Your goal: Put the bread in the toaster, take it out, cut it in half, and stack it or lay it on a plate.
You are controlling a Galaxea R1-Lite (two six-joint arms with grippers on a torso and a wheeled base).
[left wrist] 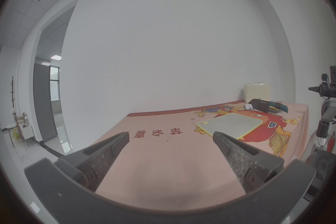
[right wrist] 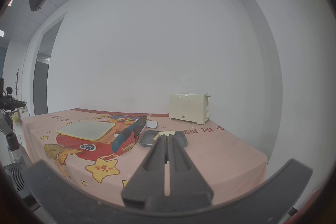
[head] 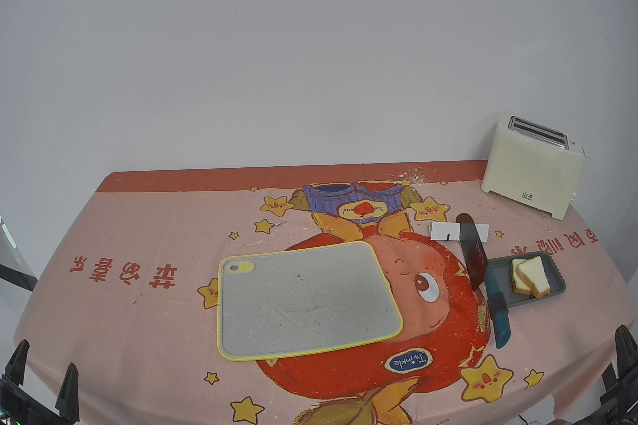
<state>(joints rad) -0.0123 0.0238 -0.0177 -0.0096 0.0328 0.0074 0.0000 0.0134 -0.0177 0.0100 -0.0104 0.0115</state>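
Observation:
Two bread halves (head: 530, 276) lie overlapping on a small dark grey plate (head: 557, 284) at the table's right. A knife with a dark blade and teal handle (head: 487, 287) rests against the plate's left rim. The cream toaster (head: 533, 166) stands at the back right corner with nothing in its slots. My left gripper (left wrist: 170, 151) hovers open off the table's front left corner. At the front right corner my right gripper (right wrist: 167, 146) is shut with nothing in it, well short of the plate (right wrist: 145, 138) and bread (right wrist: 165, 133).
A grey cutting board with a yellow rim (head: 307, 297) lies mid-table. A small white card (head: 458, 232) sits under the knife tip. The cartoon-print pink tablecloth (head: 133, 287) covers the table; its left third is bare.

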